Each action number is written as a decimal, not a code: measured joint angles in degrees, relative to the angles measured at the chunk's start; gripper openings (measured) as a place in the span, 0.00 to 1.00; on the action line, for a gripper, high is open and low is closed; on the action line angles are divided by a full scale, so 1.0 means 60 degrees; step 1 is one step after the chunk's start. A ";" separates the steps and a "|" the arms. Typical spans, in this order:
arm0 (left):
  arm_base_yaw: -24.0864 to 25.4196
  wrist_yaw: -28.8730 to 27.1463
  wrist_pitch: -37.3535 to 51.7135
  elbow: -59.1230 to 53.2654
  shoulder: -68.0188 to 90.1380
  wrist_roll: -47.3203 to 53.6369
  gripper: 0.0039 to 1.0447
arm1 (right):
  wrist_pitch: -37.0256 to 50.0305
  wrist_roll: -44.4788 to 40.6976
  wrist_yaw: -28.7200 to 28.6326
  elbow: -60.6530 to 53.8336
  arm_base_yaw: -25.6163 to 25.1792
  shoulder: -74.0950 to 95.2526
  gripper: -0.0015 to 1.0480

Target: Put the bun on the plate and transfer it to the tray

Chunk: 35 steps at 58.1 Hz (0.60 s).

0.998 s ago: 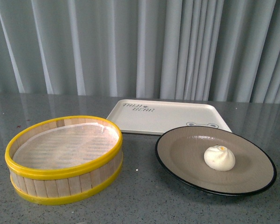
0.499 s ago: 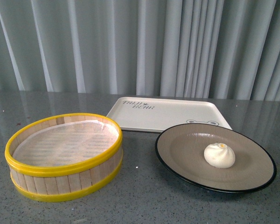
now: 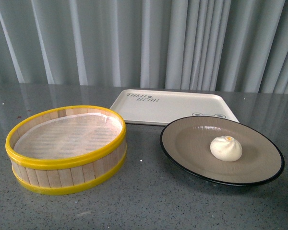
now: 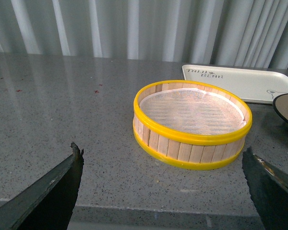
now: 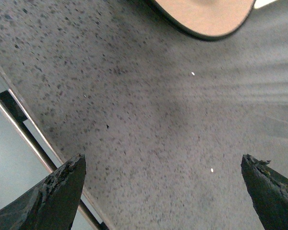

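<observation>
**Partly hidden tray, both pincers wide and empty**

From the front, the plate (image 3: 192, 148) covers the tray's (image 3: 173, 108) near edge and part of its cartoon eyes. The bun (image 3: 226, 148) sits on the plate, right of centre. Neither arm shows in that view. The left wrist view catches only a sliver of plate, and the right wrist view cuts off its rim. The left gripper (image 4: 161, 152) hangs low, facing the steamer basket (image 4: 192, 124), jaws spread wide around nothing. The right gripper (image 5: 163, 158) points down at the grey table (image 5: 149, 110), equally wide, gripping nothing.
</observation>
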 joint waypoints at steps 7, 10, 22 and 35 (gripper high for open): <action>0.0000 0.0000 0.0000 0.0000 0.0000 0.0000 0.94 | 0.0182 -0.0135 0.0033 0.0379 0.0546 0.0590 0.92; 0.0000 0.0000 0.0000 0.0000 0.0000 0.0000 0.94 | 0.0310 -0.0233 0.0051 0.0561 0.0696 0.0834 0.92; 0.0000 0.0000 0.0000 0.0000 0.0000 0.0000 0.94 | 0.0546 -0.0408 0.0175 0.0998 0.1042 0.1577 0.92; 0.0000 0.0000 0.0000 0.0000 0.0000 -0.0004 0.94 | 0.0823 -0.0412 0.0171 0.1198 0.1519 0.2135 0.92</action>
